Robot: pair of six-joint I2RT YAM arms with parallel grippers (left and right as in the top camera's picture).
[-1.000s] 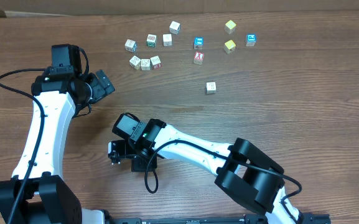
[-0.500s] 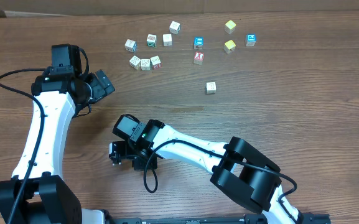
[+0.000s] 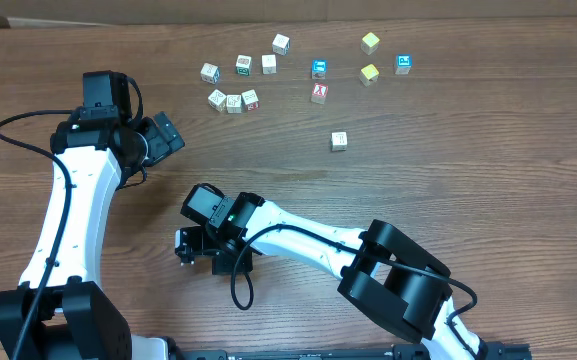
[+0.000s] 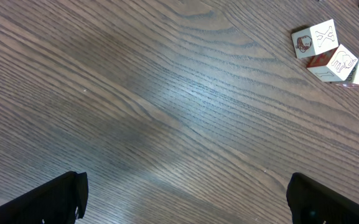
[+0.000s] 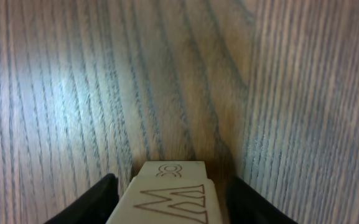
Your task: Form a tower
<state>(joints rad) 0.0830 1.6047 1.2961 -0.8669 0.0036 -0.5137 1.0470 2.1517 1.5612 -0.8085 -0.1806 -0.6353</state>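
- Right hand [image 5: 172, 186]: its fingers [image 5: 89, 202] stand on either side of the tower [image 5: 167, 202] at a middling spread. You cannot tell from the wrist view whether they press its sides or stand just clear.
- Tower: it stands on the worktop [image 3: 468, 180] directly beneath the right hand, near the front and left of centre, and the arm hides it in the overhead view. You can count two cubes: the top one printed with an M, and the edge of a second showing past it. Any others are hidden.
- Handling, as a judgement: the cubes are probably light, stiff wood with smooth faces. They are not fragile, but the column could topple at a sideways nudge. Take hold of a cube on two opposite side faces, squarely, and lift straight up.
- Left hand [image 4: 185, 186]: it is spread wide and holds nothing, over bare worktop well apart from the tower. A cluster of three cubes [image 4: 335, 56] lies at the far right of its view.
- Count: twelve loose cubes [image 3: 269, 64] lie scattered along the far side, that cluster among them. One lone cube [image 3: 339, 140] lies nearer the centre.
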